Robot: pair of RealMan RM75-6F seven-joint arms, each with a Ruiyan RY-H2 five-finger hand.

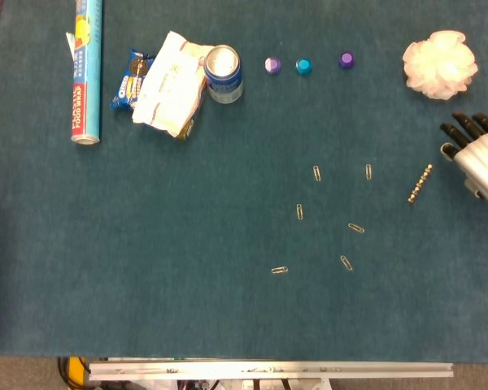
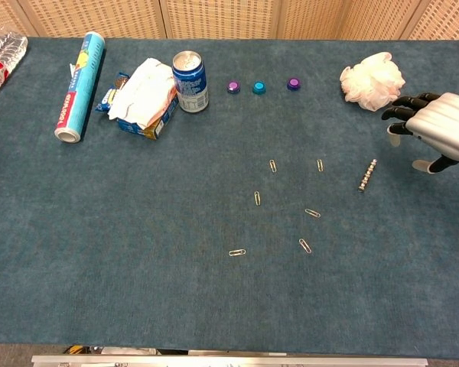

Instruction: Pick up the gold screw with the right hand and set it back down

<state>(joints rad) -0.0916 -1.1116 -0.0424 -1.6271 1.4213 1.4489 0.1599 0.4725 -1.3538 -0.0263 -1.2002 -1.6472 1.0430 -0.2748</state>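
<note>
My right hand (image 1: 475, 158) hovers near gold screw (image 1: 420, 183), empty.
Fingers (image 2: 404, 108) spread, holding nothing. Screw flat on the blue table (image 2: 138, 229), just left of my hand, not touching.

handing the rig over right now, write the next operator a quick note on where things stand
Right hand: empty, fingers apart, hovering just to the right of the gold screw and below the white bath pouf; not touching the screw.
Left hand: not in view in either camera.
Gold screw: lying flat on the blue table cover, right of the scattered paper clips.
Done: nothing yet; the screw has not been picked up.
Left: bring the right hand over the screw, pinch it, lift it, then set it back down.
</note>
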